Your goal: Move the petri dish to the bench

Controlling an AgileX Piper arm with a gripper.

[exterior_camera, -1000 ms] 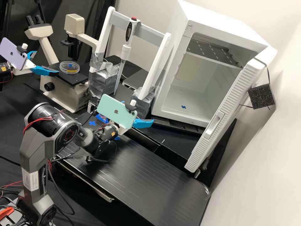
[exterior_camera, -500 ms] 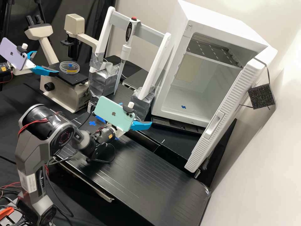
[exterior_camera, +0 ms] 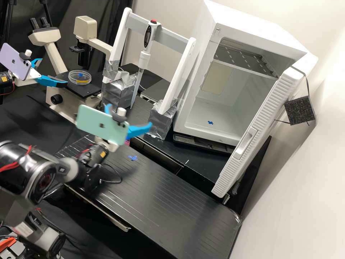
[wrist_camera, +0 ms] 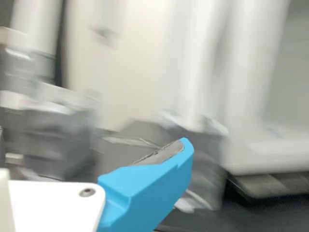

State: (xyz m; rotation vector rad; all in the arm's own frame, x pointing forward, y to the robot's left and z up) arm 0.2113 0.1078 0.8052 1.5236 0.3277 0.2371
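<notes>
One petri dish (exterior_camera: 79, 82), clear and shallow, lies flat on the black stage (exterior_camera: 88, 91) of a beige microscope (exterior_camera: 57, 77), seen in the high view. Its rim is thin and glossy, with a small blue patch near the middle and a yellow patch towards the near side. Its flat face looks up; being round, it has no long axis to point anywhere. The stage is a smooth, flat plate with straight edges.

Apart from the dish, the white gripper (exterior_camera: 129, 114) is above the near bench (exterior_camera: 172, 205), its blue fingers spread wide with a gap between. In the wrist view, one finger (wrist_camera: 149, 191) shows a smooth blue wedge shape and a rough grey pad (wrist_camera: 161, 153).

Behind the gripper, crinkled silver wrapping covers two blocks (exterior_camera: 118, 93) under a white frame (exterior_camera: 184, 68). Beyond is a boxy white cabinet (exterior_camera: 258, 30), its ribbed door (exterior_camera: 269, 118) open
</notes>
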